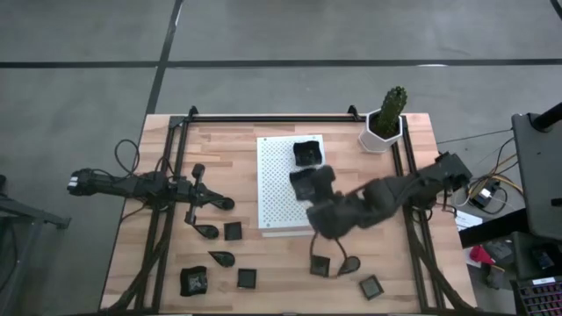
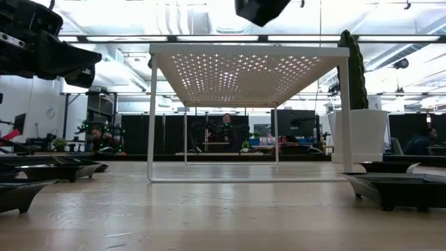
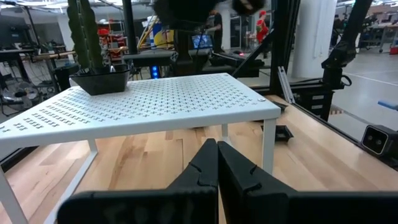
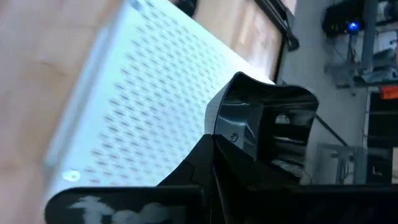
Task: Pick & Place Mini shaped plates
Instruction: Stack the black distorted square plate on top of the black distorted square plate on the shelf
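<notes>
My right gripper (image 1: 313,187) hangs over the white perforated board (image 1: 279,189), shut on a glossy black square mini plate (image 4: 267,127), which also shows from above as the held plate (image 1: 301,182). Another mini plate (image 1: 307,151) sits on the board's far corner. Several more dark plates lie on the wood near the front edge, among them a square plate (image 1: 233,231), a leaf-shaped plate (image 1: 221,258) and a square plate (image 1: 371,286). My left gripper (image 1: 221,204) rests shut and empty left of the board, its fingers (image 3: 205,171) pressed together.
A white hexagonal pot with a cactus (image 1: 385,123) stands at the back right corner. Black rails (image 1: 171,175) run along both sides of the wooden table (image 1: 219,149). In the low view, plates (image 2: 397,188) lie at both sides of the raised board (image 2: 247,70).
</notes>
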### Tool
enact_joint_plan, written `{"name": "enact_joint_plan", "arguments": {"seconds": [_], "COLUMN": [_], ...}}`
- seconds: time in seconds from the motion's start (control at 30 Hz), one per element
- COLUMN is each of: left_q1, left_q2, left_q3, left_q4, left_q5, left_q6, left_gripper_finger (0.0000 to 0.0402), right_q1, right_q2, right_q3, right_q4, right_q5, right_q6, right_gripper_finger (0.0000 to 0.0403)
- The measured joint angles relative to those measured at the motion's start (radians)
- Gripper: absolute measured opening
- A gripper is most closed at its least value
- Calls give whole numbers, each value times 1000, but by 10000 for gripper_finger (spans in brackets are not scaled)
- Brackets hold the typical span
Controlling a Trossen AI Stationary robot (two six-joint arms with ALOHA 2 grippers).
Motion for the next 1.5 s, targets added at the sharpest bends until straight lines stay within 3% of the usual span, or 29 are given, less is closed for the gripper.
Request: {"name": "enact_joint_plan", "arguments": {"seconds": [0.23,0.43,0.63,0.8,1.5], "left_q1": [0,0,0,0,0], "left_q2": [0,0,0,0,0], "left_q3": [0,0,0,0,0], "left_q4": [-1,-1,-1,-1,-2], "left_q5": [0,0,0,0,0], "left_q6": [0,0,0,0,0], "left_gripper_finger": [0,0,0,0,0], "right_q1": [-181,-337,-438,-469,-467], "right_q2": [-25,-26,-26,-25,-11], "right_q3": [-39,-54,-80,-94,-162], "right_q4": [22,28,59,117,121], "right_q5": [-10,-146,-172,-238,-241], "right_q6": [-80,-122,-170,-203,-199], "right_gripper_finger": [8,8,8,8,8]}}
